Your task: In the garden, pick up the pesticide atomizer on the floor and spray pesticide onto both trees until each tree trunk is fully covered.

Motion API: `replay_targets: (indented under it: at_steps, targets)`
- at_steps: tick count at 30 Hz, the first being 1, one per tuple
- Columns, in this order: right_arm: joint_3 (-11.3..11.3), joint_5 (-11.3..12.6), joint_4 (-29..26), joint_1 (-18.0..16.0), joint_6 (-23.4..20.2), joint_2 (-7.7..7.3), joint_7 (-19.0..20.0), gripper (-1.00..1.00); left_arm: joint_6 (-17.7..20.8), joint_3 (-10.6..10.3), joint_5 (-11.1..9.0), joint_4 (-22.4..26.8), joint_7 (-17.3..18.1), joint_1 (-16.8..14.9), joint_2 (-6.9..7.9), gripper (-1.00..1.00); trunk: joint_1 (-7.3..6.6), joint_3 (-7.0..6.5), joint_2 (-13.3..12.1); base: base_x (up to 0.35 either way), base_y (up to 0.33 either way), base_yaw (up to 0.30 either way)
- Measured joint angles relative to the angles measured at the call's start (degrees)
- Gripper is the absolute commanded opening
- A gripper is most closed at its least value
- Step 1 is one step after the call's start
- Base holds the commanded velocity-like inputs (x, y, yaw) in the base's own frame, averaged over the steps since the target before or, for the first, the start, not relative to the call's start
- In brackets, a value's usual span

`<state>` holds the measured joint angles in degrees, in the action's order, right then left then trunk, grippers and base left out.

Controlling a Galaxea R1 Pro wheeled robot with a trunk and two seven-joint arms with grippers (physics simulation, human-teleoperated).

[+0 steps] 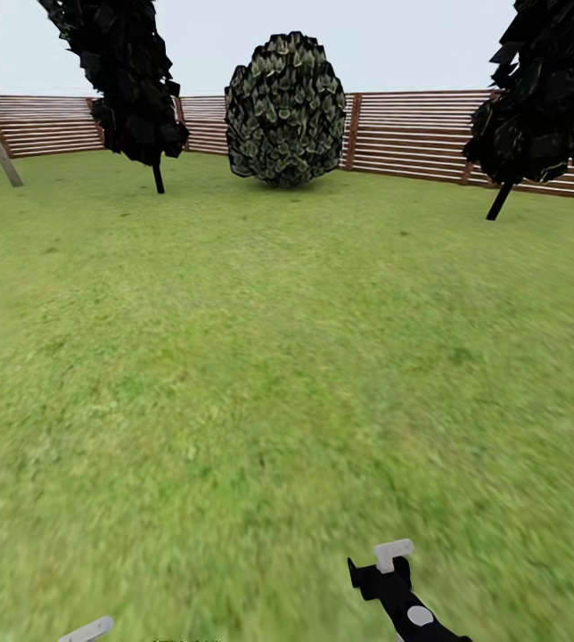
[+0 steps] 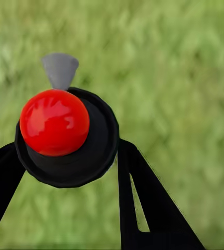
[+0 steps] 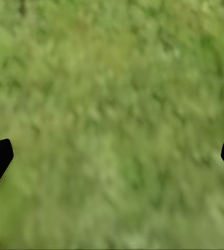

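My left gripper (image 2: 65, 151) is shut on the pesticide atomizer (image 2: 65, 138), whose round dark body sits between the black fingers with a grey nozzle poking out past it. My right arm rises from the bottom edge of the head view, dark with light grey parts. My right gripper (image 3: 114, 156) is open over bare grass. Far off at the left edge of the garden lawn (image 1: 260, 357), a tree with a leaning grey-brown tree trunk (image 1: 2, 150) stands by the fence.
A brown slatted fence (image 1: 430, 134) closes the far side. In front of it stand a round leafy bush (image 1: 285, 111) and two dark, ragged trees on thin stems (image 1: 135, 80) (image 1: 545, 98). Open grass stretches from me to them.
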<state>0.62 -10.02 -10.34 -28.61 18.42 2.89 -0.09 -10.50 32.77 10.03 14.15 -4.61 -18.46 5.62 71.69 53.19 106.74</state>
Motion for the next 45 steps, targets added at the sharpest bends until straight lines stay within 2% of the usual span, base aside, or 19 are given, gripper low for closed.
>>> replay_targets:
  at_steps: [5,21,45]
  targets:
    - [0.01,0.00,0.02,0.03,0.02,0.01,0.00,1.00,0.04,0.00,-0.03,0.00,0.00,0.00,0.00,-1.00,0.00,-0.18,0.00,0.000,0.081,0.265]
    - [0.00,0.00,0.06,0.04,0.01,0.01,0.00,1.00,0.04,0.01,-0.02,0.00,0.00,0.00,0.00,-1.00,0.00,-0.27,0.00,0.000,0.303,0.275]
    - [0.00,0.00,0.06,0.04,0.03,0.01,0.00,1.00,0.12,0.10,-0.02,0.00,0.00,0.00,0.00,-1.00,0.00,-1.67,0.00,0.000,0.306,0.224]
